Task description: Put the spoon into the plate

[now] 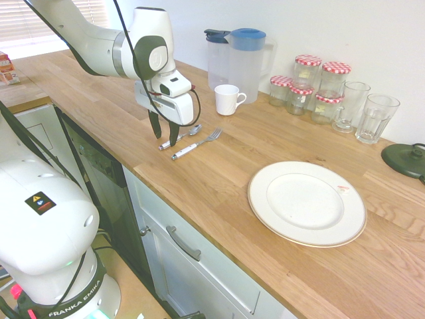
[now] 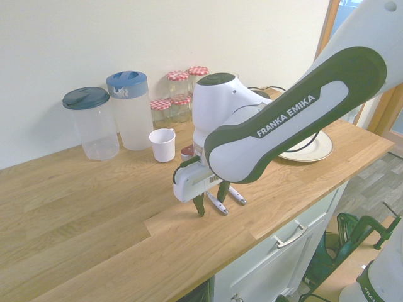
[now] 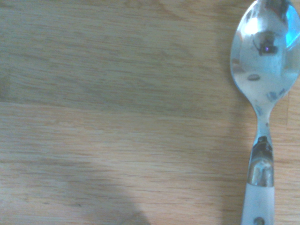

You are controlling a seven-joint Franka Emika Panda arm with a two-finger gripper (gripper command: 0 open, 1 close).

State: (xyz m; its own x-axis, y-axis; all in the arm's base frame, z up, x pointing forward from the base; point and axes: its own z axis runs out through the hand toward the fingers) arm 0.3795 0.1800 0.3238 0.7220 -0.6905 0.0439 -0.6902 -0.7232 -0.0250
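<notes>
The spoon (image 1: 180, 137), a glossy oval steel bowl on a smooth white handle, lies flat on the wooden counter (image 1: 226, 173) just beside the fork (image 1: 197, 144) and well apart from the plate (image 1: 307, 202). The gripper (image 1: 164, 134) hangs low over its handle end, its 2 dark fingers parted wide and holding nothing. This looks like the reach-to-grasp step: next it likely must straddle the thin, slippery handle, close, then carry to the round, wide-rimmed cream plate.

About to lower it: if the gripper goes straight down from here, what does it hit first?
Probably the spoon: the open gripper points down over its white handle. Depth is unclear, so a finger could reach the worktop first.
</notes>
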